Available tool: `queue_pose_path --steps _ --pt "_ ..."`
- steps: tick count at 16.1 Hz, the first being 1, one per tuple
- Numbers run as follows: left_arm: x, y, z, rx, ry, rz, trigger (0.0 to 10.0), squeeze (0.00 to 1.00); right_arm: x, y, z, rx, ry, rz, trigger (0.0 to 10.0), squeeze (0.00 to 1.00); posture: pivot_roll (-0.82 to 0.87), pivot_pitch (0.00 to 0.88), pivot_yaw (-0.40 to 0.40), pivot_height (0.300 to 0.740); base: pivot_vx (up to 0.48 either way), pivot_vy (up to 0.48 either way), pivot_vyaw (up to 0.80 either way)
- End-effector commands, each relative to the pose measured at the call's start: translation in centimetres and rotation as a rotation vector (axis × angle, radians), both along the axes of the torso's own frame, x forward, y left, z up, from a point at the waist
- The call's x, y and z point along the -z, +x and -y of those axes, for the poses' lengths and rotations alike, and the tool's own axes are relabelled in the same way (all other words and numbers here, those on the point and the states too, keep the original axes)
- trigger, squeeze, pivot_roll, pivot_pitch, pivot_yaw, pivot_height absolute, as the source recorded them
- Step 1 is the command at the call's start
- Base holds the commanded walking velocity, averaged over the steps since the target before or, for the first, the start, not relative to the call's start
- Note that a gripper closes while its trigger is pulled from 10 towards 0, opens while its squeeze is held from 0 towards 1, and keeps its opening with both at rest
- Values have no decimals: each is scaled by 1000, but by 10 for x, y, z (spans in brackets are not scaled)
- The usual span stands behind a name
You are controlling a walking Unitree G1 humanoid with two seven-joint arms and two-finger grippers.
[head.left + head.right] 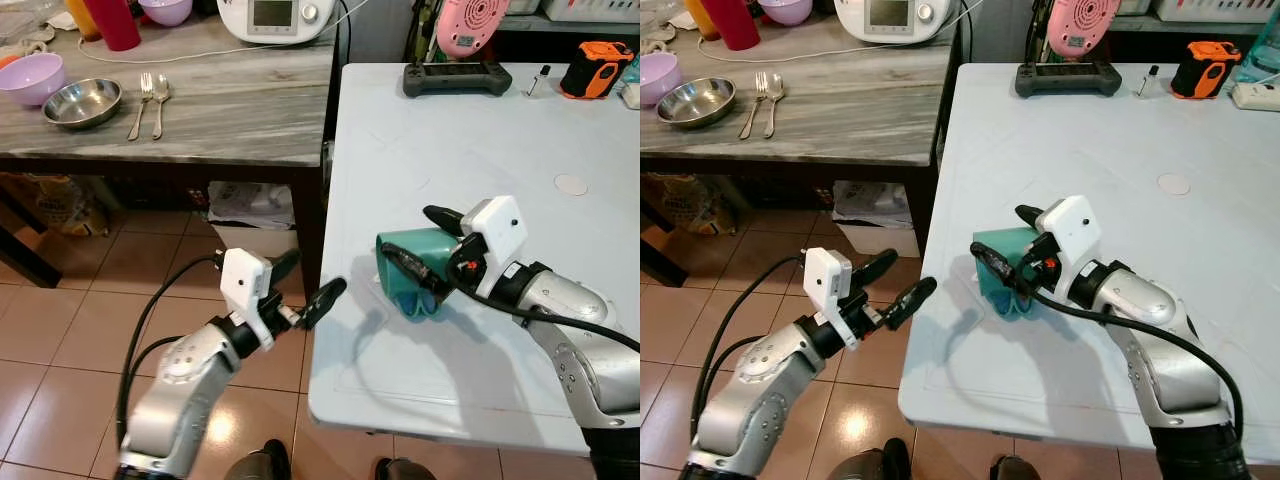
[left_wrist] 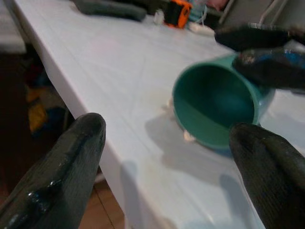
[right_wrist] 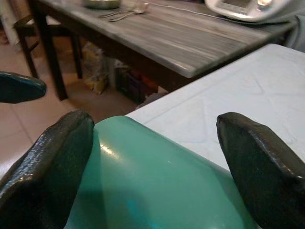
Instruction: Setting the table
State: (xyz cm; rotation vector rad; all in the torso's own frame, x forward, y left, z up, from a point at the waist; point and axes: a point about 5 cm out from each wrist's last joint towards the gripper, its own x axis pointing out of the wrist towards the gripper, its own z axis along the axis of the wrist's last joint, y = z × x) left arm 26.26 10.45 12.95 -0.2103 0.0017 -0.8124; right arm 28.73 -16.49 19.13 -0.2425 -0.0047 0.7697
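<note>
A teal green cup lies on its side on the white table, close to the table's left edge, mouth facing left. My right gripper is open and straddles the cup, one finger over its top and one along its front; in the right wrist view both fingers flank the cup. My left gripper is open and hovers above the floor just off the table's left edge, pointing at the cup's mouth.
To the left stands a grey wooden table carrying a steel bowl, a purple bowl, a fork and spoon, a red cup and a white cooker. A black controller and an orange device lie at the white table's far side.
</note>
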Motion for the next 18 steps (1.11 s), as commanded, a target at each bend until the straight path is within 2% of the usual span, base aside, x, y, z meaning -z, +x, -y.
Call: queue_pose_path --steps 1,2,6,10,12,14,15,18 --pt "1 -4 -1 29 -2 -14 10000 0 25 -6 -2 -34 -70 -113 10000 0 -161 175 66 740 0 0 0" --pt "3 -8 -1 70 -13 -47 10000 0 15 -5 -5 -47 -47 -68 10000 0 -161 173 67 740 0 0 0" --pt "1 -7 2 98 -21 -56 10000 0 -18 -1 -18 -76 79 41 10000 0 -163 165 64 740 0 0 0" --pt "1 -5 2 96 -31 -58 10000 0 -24 -4 -25 -93 122 63 10000 0 -162 160 64 740 0 0 0" --pt "0 -5 2 97 -37 -57 10000 0 -39 0 -28 -39 189 144 10000 0 -162 158 65 740 0 0 0" --pt "1 -4 4 104 -41 -57 10000 0 -59 3 -46 -28 261 218 10000 0 -167 159 68 740 0 0 0" --pt "1 -5 7 119 -47 -55 10000 0 -71 0 -69 -75 310 258 10000 0 -166 161 68 740 0 0 0" --pt "0 -3 11 120 -56 -32 10000 0 -78 -4 -102 -149 372 257 10000 0 -164 164 59 740 0 0 0"
